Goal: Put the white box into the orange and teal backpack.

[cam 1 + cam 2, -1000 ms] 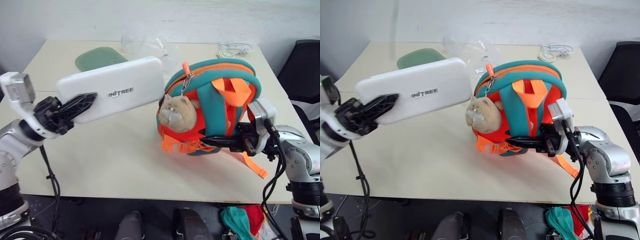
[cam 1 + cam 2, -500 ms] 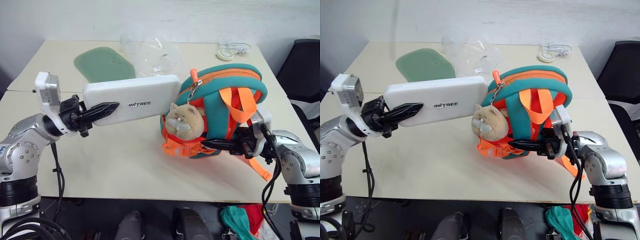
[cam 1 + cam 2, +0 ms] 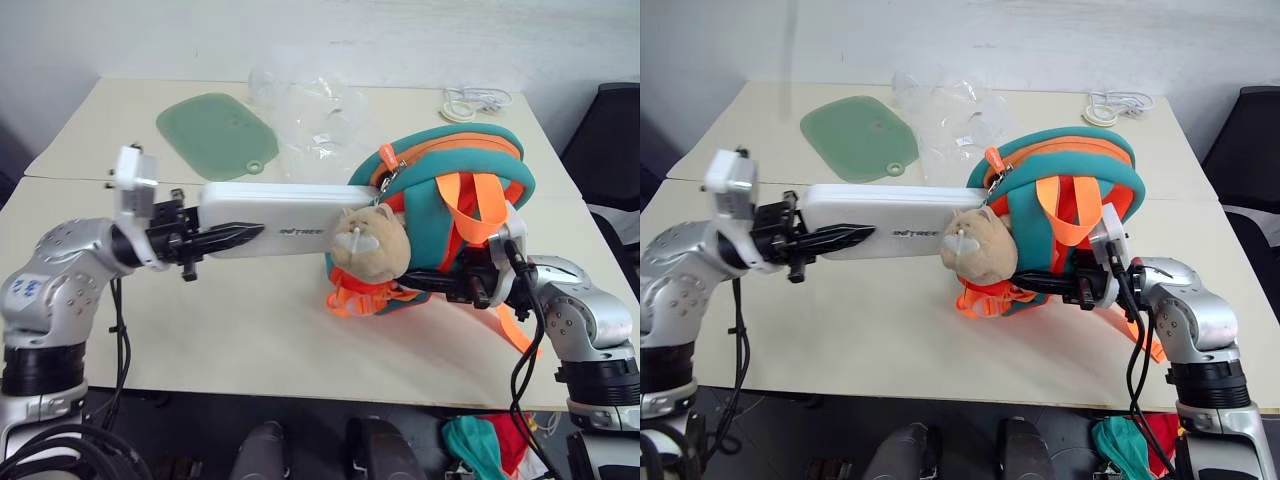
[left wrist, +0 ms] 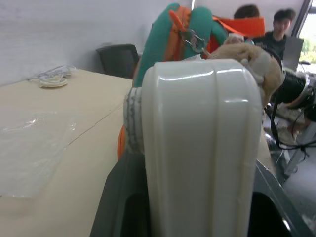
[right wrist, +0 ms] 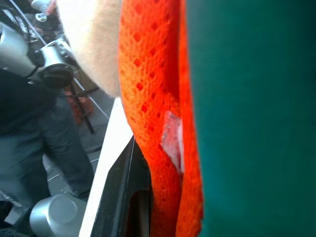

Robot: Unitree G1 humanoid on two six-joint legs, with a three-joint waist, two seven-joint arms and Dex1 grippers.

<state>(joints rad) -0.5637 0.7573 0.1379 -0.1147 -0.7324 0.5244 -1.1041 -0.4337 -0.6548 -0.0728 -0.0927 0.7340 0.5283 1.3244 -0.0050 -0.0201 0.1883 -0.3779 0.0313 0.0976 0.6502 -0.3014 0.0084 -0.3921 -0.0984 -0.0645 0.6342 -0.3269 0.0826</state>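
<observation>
Glossy, smooth white plastic box [image 3: 285,206] beside matt teal-and-orange fabric backpack [image 3: 455,205] with plush tan bear head [image 3: 368,240]; orange mesh cloth panel [image 5: 153,98].

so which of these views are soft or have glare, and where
Left wrist view: the white box sits close to the lens, glare streaks on its rounded top edge, the orange and teal backpack beyond it soft. Right wrist view: the backpack's orange mesh and teal fabric are pressed up close and blurred. Eye views: evenly lit, soft shadows under the backpack.
</observation>
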